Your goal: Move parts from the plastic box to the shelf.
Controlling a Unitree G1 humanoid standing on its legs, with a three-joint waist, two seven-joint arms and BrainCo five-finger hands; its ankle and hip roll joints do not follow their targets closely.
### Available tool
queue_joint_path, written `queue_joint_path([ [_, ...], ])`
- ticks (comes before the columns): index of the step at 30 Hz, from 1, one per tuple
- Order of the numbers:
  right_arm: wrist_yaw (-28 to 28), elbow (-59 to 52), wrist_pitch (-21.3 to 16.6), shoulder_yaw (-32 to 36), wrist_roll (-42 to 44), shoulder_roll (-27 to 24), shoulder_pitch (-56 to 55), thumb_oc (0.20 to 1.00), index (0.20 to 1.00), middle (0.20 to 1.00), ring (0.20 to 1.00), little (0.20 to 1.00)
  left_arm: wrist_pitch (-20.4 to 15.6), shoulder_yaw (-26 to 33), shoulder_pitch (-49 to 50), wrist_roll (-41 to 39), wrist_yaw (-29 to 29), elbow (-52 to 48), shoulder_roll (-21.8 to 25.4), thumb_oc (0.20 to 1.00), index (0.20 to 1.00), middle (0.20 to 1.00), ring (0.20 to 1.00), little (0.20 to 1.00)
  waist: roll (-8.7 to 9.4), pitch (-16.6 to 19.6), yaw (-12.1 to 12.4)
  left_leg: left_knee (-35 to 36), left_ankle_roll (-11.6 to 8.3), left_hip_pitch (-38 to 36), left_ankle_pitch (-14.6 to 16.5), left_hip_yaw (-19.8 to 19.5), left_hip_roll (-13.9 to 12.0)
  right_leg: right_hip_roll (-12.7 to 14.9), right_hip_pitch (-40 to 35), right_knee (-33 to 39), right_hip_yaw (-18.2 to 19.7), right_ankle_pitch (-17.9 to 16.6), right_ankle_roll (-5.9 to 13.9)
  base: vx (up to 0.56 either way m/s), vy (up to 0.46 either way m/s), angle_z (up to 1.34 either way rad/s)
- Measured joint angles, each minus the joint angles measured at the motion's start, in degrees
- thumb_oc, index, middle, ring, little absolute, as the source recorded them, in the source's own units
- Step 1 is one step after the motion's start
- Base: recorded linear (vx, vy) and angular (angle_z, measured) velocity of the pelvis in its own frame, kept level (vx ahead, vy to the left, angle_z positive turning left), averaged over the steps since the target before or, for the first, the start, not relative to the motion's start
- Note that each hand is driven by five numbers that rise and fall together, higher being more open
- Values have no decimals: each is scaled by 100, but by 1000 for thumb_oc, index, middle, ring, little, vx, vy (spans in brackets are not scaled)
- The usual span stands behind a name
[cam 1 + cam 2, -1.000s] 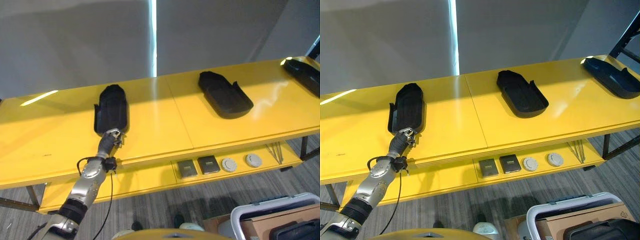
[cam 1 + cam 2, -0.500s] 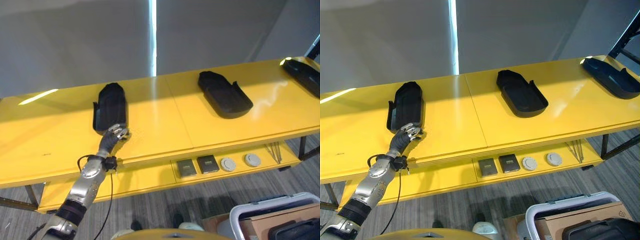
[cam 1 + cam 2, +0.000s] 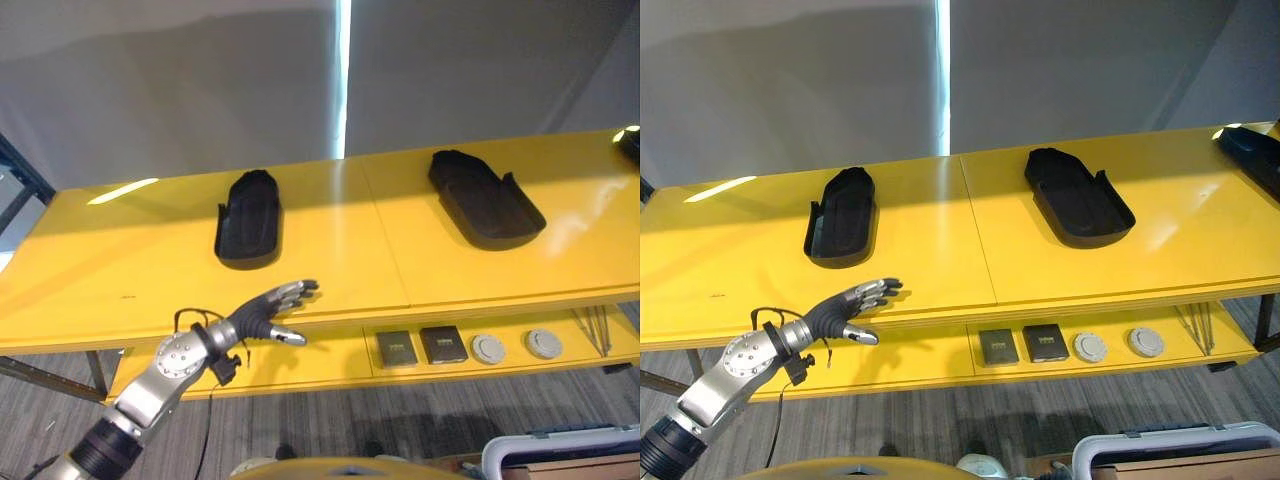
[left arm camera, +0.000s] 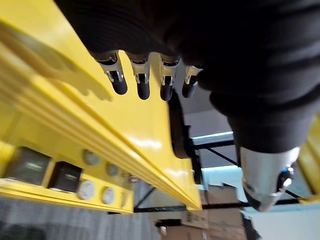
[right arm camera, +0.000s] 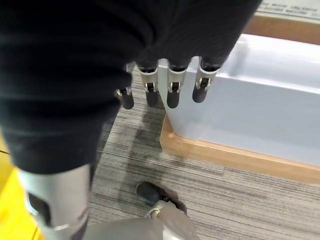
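Left hand [image 3: 845,310] spread, empty, just off yellow shelf [image 3: 940,260] front edge, near black part [image 3: 842,216]. Right hand [image 5: 165,85] relaxed beside plastic box [image 5: 250,100]; we reach in next, grip part firmly.

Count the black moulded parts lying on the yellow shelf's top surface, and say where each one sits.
3. One black part lies on the left of the shelf top, one right of centre, and a third is cut off at the far right edge. Others may lie beyond view.

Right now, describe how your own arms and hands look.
The left arm is silver-grey metal with a dark band near the elbow. The left hand has a dark ribbed cover and silver, dark-tipped fingers. The right hand looks alike: dark ribbed cover, silver fingers with dark tips.
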State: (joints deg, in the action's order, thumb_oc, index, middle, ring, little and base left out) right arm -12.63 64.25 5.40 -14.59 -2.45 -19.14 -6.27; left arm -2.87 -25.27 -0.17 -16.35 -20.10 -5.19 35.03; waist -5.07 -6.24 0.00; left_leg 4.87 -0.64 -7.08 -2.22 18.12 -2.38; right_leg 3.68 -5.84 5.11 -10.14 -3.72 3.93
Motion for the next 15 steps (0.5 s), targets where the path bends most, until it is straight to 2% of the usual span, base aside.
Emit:
queue_joint_path([
  [4,1,126,0,0,73,0,18,1000,1000,1000,1000,1000,-88,24,163,453,550,600,8,1000,1000,1000,1000,1000,-14,69,94,2,-11,48,2,-66,0,-4,-18,0,-41,9,-1,-50,-15,7],
  [8,14,197,10,-48,121,0,32,1000,1000,1000,1000,1000,-234,113,446,512,903,832,-9,1000,1000,1000,1000,1000,65,257,180,2,-37,87,19,-105,-7,-8,-6,1,-105,34,-11,-58,-18,6],
  [12,19,191,68,-42,318,-1,-9,1000,1000,1000,1000,1000,-528,286,694,594,1021,1067,-37,1000,1000,1000,1000,1000,63,341,227,3,-38,97,23,-181,-4,-7,-27,0,-155,57,-12,-26,-20,9],
  [15,138,194,106,-48,319,-41,17,1000,1000,1000,1000,1000,-832,308,687,656,1426,1552,-309,1000,1000,1000,1000,1000,-5,406,236,3,-19,102,39,-231,-8,-12,-50,1,-198,71,-11,-4,-38,7],
])
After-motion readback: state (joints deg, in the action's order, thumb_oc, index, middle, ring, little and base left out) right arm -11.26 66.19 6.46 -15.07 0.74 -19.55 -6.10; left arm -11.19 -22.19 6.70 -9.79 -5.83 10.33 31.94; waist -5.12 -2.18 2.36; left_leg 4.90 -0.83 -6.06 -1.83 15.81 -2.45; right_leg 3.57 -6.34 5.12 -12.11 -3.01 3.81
